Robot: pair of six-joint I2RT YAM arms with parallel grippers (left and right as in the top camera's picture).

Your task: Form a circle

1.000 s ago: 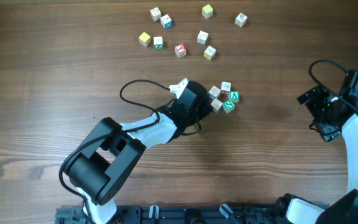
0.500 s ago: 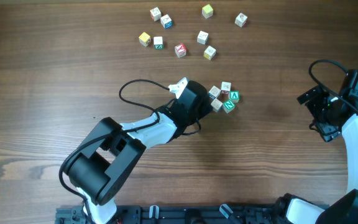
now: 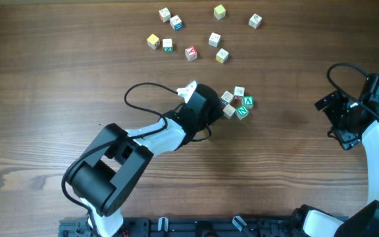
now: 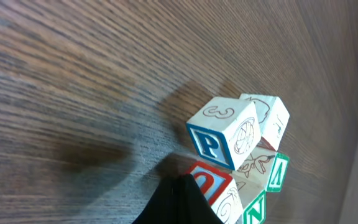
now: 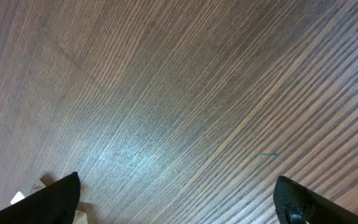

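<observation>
The left arm [image 3: 143, 141] reaches diagonally across the brown wooden tabletop [image 3: 58, 79] from the near edge. The left pincer [image 3: 221, 109] sits at the left side of the circle [image 3: 237, 103], five small letter cubes packed together, two with green faces. Nine loose letter cubes [image 3: 190, 52] lie scattered farther back. The right arm [image 3: 374, 145] stands folded at the right edge, well apart.

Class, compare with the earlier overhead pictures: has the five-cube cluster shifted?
No. The circle lies where it did, same spot below the scattered yellow cube.
</observation>
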